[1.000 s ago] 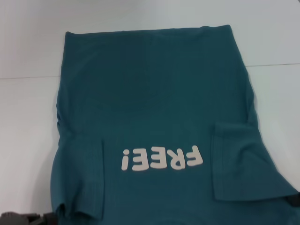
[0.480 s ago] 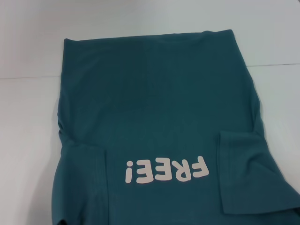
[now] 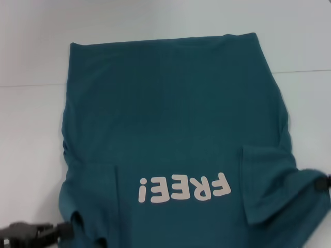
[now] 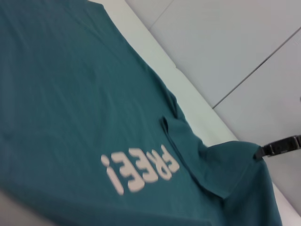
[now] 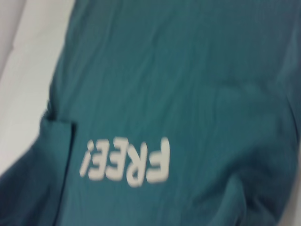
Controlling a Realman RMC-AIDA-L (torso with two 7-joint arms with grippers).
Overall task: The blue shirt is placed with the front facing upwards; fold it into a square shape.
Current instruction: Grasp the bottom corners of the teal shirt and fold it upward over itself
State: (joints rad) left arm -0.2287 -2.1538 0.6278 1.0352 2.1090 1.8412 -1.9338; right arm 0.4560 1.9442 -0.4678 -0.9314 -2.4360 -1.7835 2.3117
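large dark teal-blue cotton t-shirt lies front up on the white worktop, cream "free!" lettering reading upside down from the head view, so the collar end sits nearest the robot and the hem runs along the far side of the lettering

both short sleeves already folded inward, one on each side of the lettering; body now a long rectangle, which i judge ready for a fold along its length to make the square

left gripper low at the shirt's near corner, on the left of the lettering; cloth there puckers up at its tip, which suggests a pinch on the shoulder edge, but its fingers are not plain enough to call open or closed, cannot tell

right gripper at the shirt's edge, right of the lettering; cloth drawn up into a peak toward it, also seen in the left wrist view; looks like a hold on the fabric, fingers closed

likely both corners are taken so the near end can be carried toward the hem
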